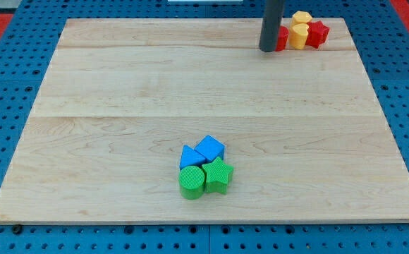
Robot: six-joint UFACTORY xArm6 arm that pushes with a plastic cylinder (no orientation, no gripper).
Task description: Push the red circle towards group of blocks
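The dark rod is seen at the view's top, right of centre, cut off by the upper edge; my tip [269, 50] is planted on the wooden surface [120, 106]. No jaws are carried by this end effector — nothing is held, only pushed. Touching the tip's right side, a red block [282, 39] is largely hidden behind the rod; it is probably the red circle, though its shape cannot be made out. Beside it two yellow blocks [300, 29] are packed, a hexagon and a heart, and a red star [318, 33] at the far right. Well apart, near the view's bottom, a group is gathered — blue cube [210, 149], blue triangle [189, 157], green circle [192, 182], green star [218, 175].
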